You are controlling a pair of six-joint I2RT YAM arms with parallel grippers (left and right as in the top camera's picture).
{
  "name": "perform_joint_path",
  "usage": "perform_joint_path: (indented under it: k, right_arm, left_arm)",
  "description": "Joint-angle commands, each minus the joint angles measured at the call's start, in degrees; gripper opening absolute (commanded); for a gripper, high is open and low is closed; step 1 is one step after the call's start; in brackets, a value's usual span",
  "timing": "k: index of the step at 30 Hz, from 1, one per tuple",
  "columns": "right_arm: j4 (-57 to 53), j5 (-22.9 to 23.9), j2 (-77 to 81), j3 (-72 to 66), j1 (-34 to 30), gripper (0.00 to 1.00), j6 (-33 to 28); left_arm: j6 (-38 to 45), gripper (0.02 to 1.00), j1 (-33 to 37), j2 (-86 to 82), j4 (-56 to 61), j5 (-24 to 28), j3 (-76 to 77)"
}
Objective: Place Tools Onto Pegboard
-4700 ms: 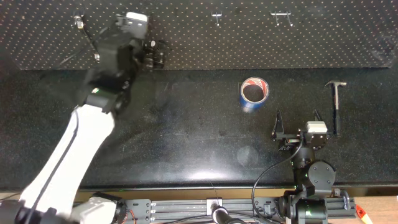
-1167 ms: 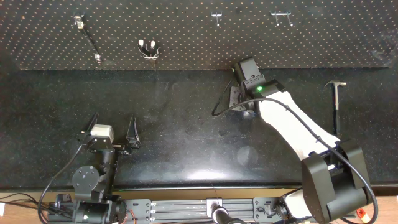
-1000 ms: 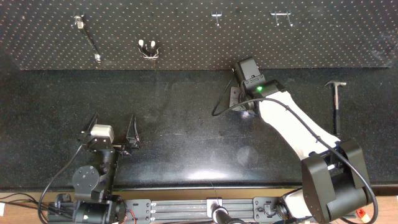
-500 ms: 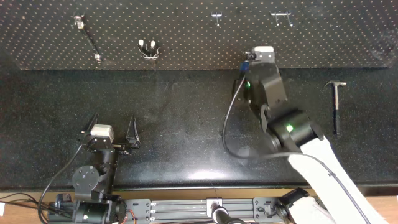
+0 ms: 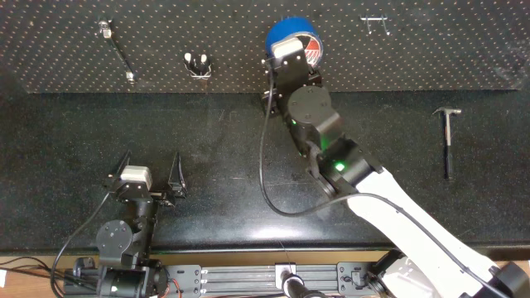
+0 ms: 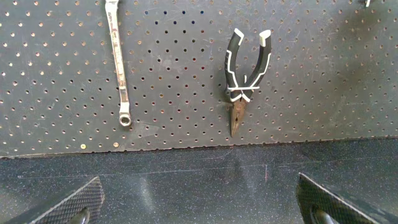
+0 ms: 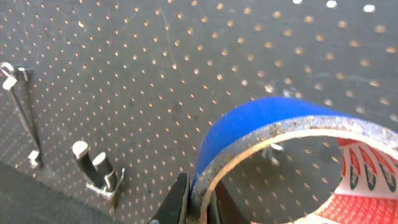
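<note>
Right arm: it stands at the bottom right of the top view and extends diagonally across the middle of the tabletop (image 5: 232,174) to the pegboard (image 5: 464,54), nearly fully stretched. The right gripper (image 7: 198,199) is raised against the board. Its fingers (image 7: 180,200) pinch the wall of the blue tape roll (image 5: 281,31), one finger outside the ring and one inside. The roll is held on edge, with its open core facing the perforated surface. It is clear of the tabletop and lies to the right of the pliers (image 5: 197,64).

Left arm: it is folded back over its own base at the bottom left, well apart from the board. The left gripper (image 5: 150,161) points toward the pegboard. Its fingers (image 6: 81,202) are spread wide and hold nothing.

Tools on the pegboard: the wrench (image 6: 118,62) hangs at the far left. The pliers hang just to its right, nose downward and handles up. A pair of bare hooks (image 5: 374,25) projects from the board further right.

Tool on the tabletop: the hammer (image 5: 448,136) lies flat near the right edge, its head toward the pegboard.
</note>
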Motion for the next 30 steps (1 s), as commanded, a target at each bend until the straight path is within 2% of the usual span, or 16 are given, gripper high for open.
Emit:
perform_joint_path:
  k: [1,4,6,7,9,11,14,16,18,19,21,22,25,29,30]
  right_arm:
    - [5.79,6.29,7.61,0.66,0.44,0.073,-5.4]
    - [7.1,7.28,11.87,0.66,0.44,0.075,-5.42]
    - [7.08,7.28,12.74,0.66,0.2,0.213,-5.4]
    - [7.17,7.45,12.74,0.66,-0.07,0.419,-5.4]
    - [7.19,7.45,12.31,0.66,-0.15,0.748,-5.38]
    - [6.97,6.51,8.11,0.66,-0.09,0.917,-4.92]
    - [0.33,6.54,-2.6,0.66,-1.27,0.939,-4.26]
    - [-14.32,5.64,-9.51,0.68,-5.4,0.941,3.19]
    - [-35.06,-2.23,-14.58,1.11,-15.34,0.943,9.31]
    - [-44.35,-5.86,-15.63,1.51,-20.81,0.945,9.94]
    - [-58.21,-7.61,-15.37,1.57,-31.71,0.945,9.9]
    - [-62.82,-7.41,-14.49,1.57,-38.38,0.945,9.2]
    - [-66.64,-7.82,-10.97,1.57,-52.22,0.947,3.19]
    - [-66.71,-14.93,-4.09,1.55,-66.14,0.947,-5.53]
    - [-66.64,-14.93,-1.75,1.55,-68.39,0.947,-6.64]
  left_arm:
    - [0.52,0.996,-0.2,-0.44,0.0,0.83,-0.33]
    - [0.52,0.996,-0.2,-0.44,0.0,0.83,-0.33]
    - [0.52,0.996,-0.2,-0.44,0.0,0.83,-0.33]
    - [0.52,0.996,-0.2,-0.44,0.0,0.83,-0.33]
    - [0.52,0.996,-0.2,-0.44,0.0,0.83,-0.33]
    - [0.52,0.996,-0.2,-0.44,0.0,0.83,-0.33]
    - [0.52,0.996,-0.2,-0.44,0.0,0.83,-0.33]
    - [0.52,0.996,-0.2,-0.44,0.0,0.83,-0.33]
    - [0.52,0.996,-0.2,-0.44,0.0,0.83,-0.33]
    - [0.52,0.996,-0.2,-0.44,0.0,0.83,-0.33]
    - [0.52,0.996,-0.2,-0.44,0.0,0.83,-0.33]
    - [0.52,0.996,-0.2,-0.44,0.0,0.83,-0.33]
    - [0.52,0.996,-0.2,-0.44,0.0,0.83,-0.33]
    - [0.52,0.996,-0.2,-0.44,0.0,0.83,-0.33]
    - [0.52,0.996,-0.2,-0.44,0.0,0.83,-0.33]
